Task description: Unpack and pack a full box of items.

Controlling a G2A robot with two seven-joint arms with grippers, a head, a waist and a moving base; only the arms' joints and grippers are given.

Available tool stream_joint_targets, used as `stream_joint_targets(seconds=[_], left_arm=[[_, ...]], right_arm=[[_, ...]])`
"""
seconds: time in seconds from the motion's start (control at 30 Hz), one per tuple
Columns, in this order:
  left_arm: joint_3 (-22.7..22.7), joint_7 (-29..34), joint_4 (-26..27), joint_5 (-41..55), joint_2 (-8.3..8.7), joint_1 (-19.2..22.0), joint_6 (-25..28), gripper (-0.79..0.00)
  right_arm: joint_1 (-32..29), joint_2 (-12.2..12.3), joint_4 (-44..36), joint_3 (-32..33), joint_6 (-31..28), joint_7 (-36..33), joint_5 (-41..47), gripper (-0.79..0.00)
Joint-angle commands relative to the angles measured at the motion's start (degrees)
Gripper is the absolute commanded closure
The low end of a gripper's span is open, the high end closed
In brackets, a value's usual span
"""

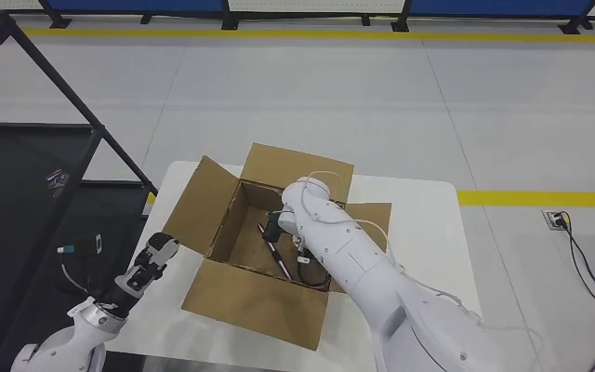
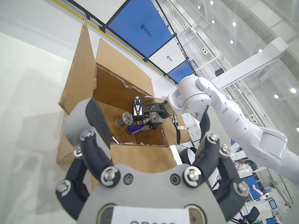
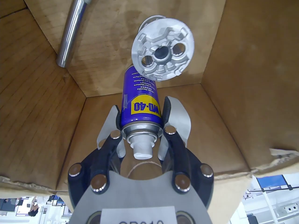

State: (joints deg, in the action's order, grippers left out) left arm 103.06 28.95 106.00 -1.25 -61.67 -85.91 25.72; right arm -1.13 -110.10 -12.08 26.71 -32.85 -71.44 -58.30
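Note:
An open cardboard box (image 1: 256, 299) stands on the white table (image 1: 423, 219). My right gripper (image 3: 141, 111) is down inside it, shut on a blue spray can with a yellow label (image 3: 140, 94), gripping just below the can's white nozzle. A grey metal flanged part (image 3: 163, 50) lies on the box floor at the can's far end. A chrome tube with a dark grip (image 3: 70, 31) lies beside them. My left gripper (image 2: 148, 115) is open and holds nothing, outside the box off its front left corner (image 1: 156, 251). From there the can (image 2: 135, 127) is visible inside the box.
All of the box's flaps are folded outward; one tall flap (image 1: 197, 206) stands between my left gripper and the box. A black metal frame (image 1: 65, 158) stands left of the table. Bare table lies right of the box.

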Motion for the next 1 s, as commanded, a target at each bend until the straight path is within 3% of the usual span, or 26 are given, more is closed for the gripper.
stream_joint_targets(seconds=[0.0,0.5,0.67,0.83,0.97], left_arm=[[-0.1,0.1,0.1,0.0,0.03,0.0,-0.1,-0.785],[-1.0,1.3,0.1,-0.2,0.27,1.0,-0.4,-0.785],[-1.3,1.7,-0.1,-0.1,0.37,1.6,-0.6,-0.785],[-1.7,2.0,-0.4,-0.2,0.46,2.1,-0.7,-0.785],[-1.9,2.1,-0.7,-0.3,0.52,2.3,-0.8,-0.785]], right_arm=[[0.6,0.2,-0.4,0.2,-0.4,0.4,0.1,0.000],[3.2,1.7,-7.3,-2.5,2.2,-2.2,1.6,0.000],[2.7,3.4,-12.9,-3.6,3.4,-3.4,3.3,0.000],[1.8,6.7,-20.8,-1.8,4.8,-4.8,5.2,0.000],[1.8,6.7,-20.8,-1.8,4.8,-4.8,5.2,0.000]])
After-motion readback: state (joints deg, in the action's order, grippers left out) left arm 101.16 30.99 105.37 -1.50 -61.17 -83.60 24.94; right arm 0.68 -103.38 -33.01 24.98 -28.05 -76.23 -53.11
